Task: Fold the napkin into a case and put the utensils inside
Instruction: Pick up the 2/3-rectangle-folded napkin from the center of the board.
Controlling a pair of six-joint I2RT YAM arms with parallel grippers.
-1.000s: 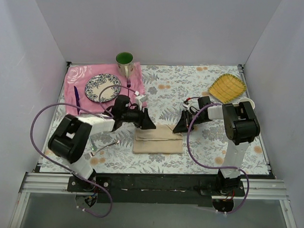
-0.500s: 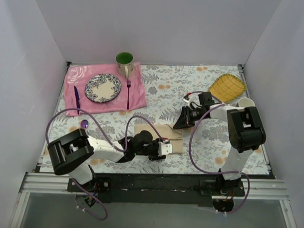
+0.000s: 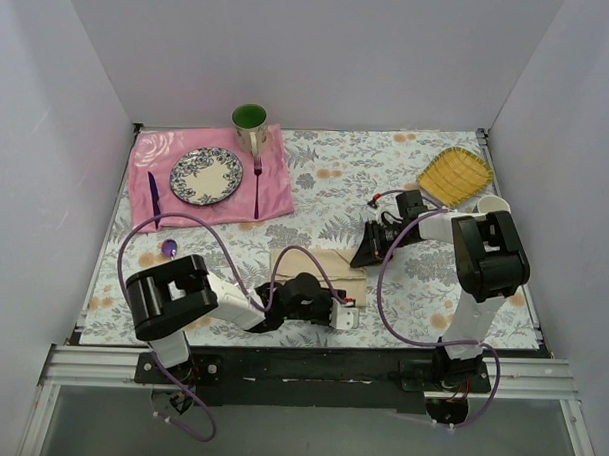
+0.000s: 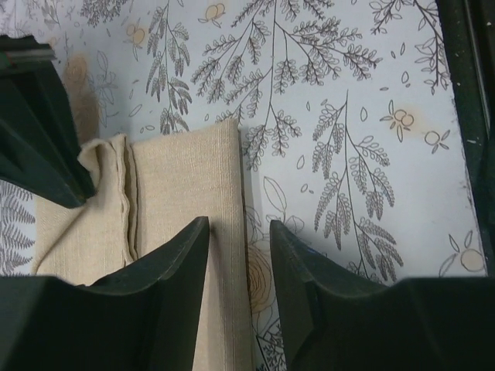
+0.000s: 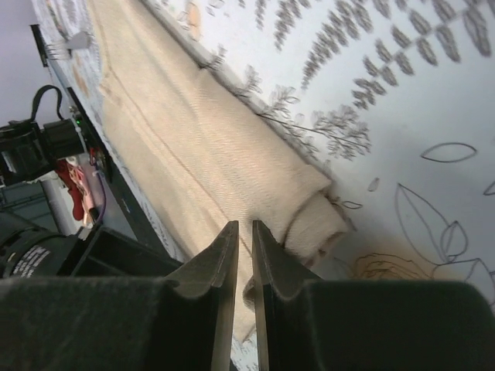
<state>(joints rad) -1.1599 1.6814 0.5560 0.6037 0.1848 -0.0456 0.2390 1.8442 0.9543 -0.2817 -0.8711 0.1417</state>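
Observation:
The beige napkin [image 3: 318, 264] lies folded into a narrow oblong on the floral tablecloth. My left gripper [image 3: 332, 304] reaches in low along its near long edge. In the left wrist view the gripper [image 4: 238, 224] is open, one finger over the napkin [image 4: 186, 178] and the other over the tablecloth. My right gripper [image 3: 363, 258] sits at the napkin's right end. In the right wrist view its fingers [image 5: 244, 226] stand almost together, pinching the napkin [image 5: 193, 131] beside its curled end. The spoon [image 3: 169, 248] lies to the left. A pale fork [image 5: 66, 45] shows beyond the napkin.
A pink mat [image 3: 276, 192] at the back left carries a patterned plate [image 3: 206, 175], a green cup [image 3: 250, 126], a purple fork [image 3: 257, 181] and a dark purple utensil [image 3: 153, 198]. A yellow dish [image 3: 454, 175] and a white cup [image 3: 490, 206] stand back right. The black table frame [image 4: 472, 116] runs close by.
My left arm has swung from the napkin's far left corner round to its near edge, uncovering the spoon. The right gripper has stayed at the napkin's right end.

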